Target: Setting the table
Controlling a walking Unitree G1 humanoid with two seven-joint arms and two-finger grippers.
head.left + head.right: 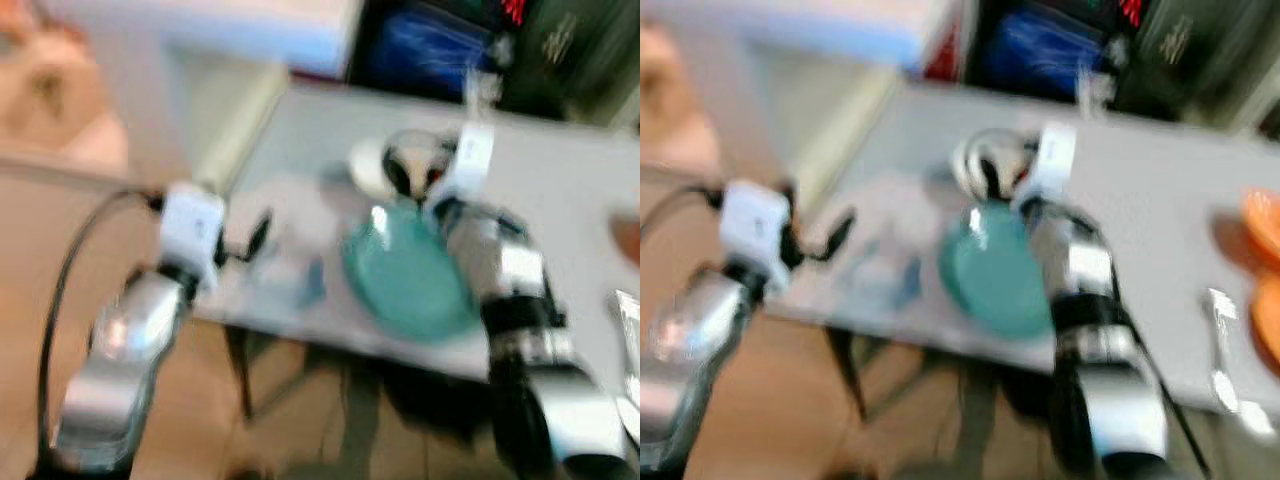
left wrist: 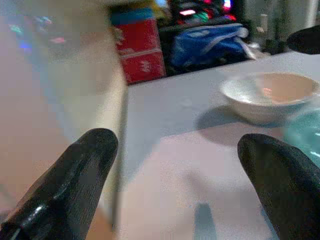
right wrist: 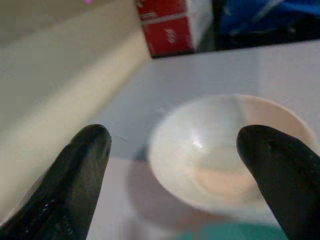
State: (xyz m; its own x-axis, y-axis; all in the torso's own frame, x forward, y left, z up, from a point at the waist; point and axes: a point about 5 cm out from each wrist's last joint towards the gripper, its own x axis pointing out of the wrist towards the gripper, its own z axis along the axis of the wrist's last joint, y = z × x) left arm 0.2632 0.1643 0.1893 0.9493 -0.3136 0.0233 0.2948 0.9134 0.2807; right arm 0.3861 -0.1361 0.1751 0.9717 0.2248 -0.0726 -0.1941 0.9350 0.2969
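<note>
1. Among the dishes on my grey tabletop (image 1: 560, 180) are a white bowl (image 3: 225, 150), empty as far as I can see, and a teal plate (image 1: 405, 270) just beside it.
2. My right gripper (image 3: 175, 165) hovers at the bowl, fingers spread.
3. My left gripper (image 2: 180, 175), fingers apart, is over the tabletop's corner.
4. Red boxes (image 2: 140, 50) and a blue bag (image 2: 210, 42) stand beyond.

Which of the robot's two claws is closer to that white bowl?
The right. The right gripper hangs open just above the white bowl, beside the teal plate. The left gripper, also open, sits off toward the table's left edge.
</note>
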